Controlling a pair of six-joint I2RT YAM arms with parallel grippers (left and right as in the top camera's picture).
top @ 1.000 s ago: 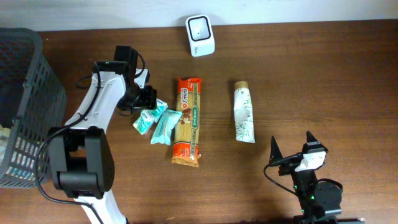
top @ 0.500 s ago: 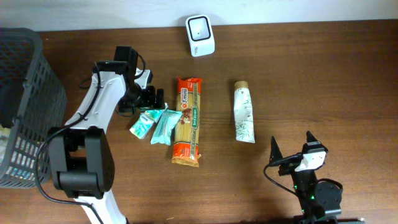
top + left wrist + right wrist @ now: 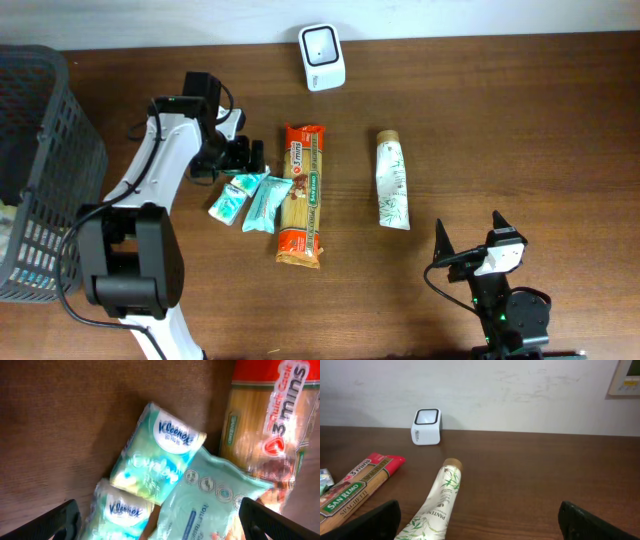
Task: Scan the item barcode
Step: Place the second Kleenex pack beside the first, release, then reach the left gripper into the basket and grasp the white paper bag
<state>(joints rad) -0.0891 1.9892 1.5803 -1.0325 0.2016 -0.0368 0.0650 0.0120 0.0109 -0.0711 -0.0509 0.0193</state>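
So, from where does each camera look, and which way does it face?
Overhead: above the table, facing straight down; both arms show, left gripper by the tissue packs, right gripper near the front edge.
Left wrist: facing down at the tissue packs; own fingertips at the bottom corners.
Right wrist: low, facing the wall across tube and scanner; own fingertips at the bottom corners.
Shared: the spaghetti pack shows in all three.

The left arm (image 3: 160, 168) stretches away from its base and bends rightward at the wrist. The left gripper (image 3: 248, 155) tips downward, jaws spread wide, gripping nothing. The right arm (image 3: 510, 310) sits folded low over its own base, and the right gripper (image 3: 469, 232) is level and faces forward, jaws wide apart too, empty.
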